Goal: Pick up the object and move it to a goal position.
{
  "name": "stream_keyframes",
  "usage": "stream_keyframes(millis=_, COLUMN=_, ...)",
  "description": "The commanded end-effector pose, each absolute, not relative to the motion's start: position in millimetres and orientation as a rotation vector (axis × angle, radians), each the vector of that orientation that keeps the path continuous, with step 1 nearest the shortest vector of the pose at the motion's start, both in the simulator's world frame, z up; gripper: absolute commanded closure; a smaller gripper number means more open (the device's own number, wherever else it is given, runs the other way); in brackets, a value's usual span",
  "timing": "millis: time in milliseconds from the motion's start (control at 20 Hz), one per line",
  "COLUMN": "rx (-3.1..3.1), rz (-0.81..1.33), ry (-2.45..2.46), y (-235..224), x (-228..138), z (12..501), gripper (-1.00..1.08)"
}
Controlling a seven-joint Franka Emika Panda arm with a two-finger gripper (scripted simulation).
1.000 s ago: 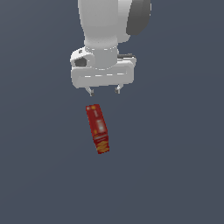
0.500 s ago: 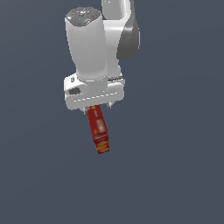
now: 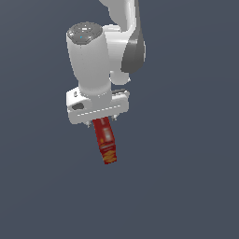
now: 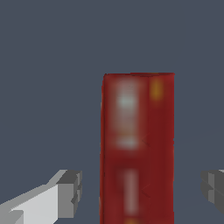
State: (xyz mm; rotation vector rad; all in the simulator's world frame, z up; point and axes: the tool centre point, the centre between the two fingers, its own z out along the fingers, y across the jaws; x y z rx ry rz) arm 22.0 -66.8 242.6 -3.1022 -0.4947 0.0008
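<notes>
The object is a small red box (image 3: 105,140) with yellow-orange lettering and a pale patch, lying flat on the dark grey floor. In the exterior view my white gripper (image 3: 100,122) hangs right over its far end and covers that end. In the wrist view the red box (image 4: 138,144) lies between my two fingers, one finger (image 4: 70,192) on one side and the other at the frame edge. The jaws are open, with a gap between each finger and the box. The gripper holds nothing.
The floor (image 3: 186,186) is a plain dark grey surface all around. No other objects or edges show.
The arm has come down and moved toward the exterior view's left. The gripper now straddles the box's far end. The box has not moved.
</notes>
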Motion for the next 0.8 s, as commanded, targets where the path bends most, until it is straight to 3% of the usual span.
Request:
stream_keyframes(millis=0, rx=-3.102, rz=0.0, ry=-0.495, y=-67, x=22, z=242, gripper=-0.92)
stream_keyframes(millis=750, rx=-3.102, rz=0.0, ry=-0.501, y=-67, x=23, z=192, gripper=-0.92)
